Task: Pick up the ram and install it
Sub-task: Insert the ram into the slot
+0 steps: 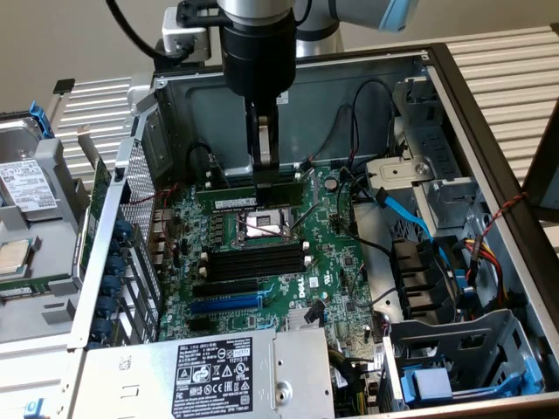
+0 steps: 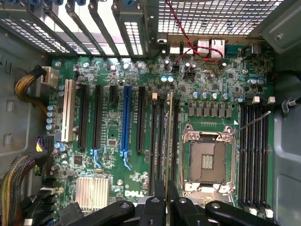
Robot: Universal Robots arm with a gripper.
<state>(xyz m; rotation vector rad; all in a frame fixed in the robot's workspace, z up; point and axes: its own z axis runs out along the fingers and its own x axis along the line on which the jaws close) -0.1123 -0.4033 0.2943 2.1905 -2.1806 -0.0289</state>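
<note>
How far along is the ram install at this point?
Pickup looks done: the pincer is shut on the ram, held edge-on over the black memory slots beside the CPU socket. Seating is left; whether it touches a slot yet is unclear.

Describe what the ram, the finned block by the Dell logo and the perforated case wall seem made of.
The ram: likely fibreglass circuit board, matt dark green, with a paper-like whitish label. The finned block: probably aluminium, pale silver, parallel fins. The perforated case wall: apparently sheet steel, dull grey, punched with a regular hole grid.
</note>
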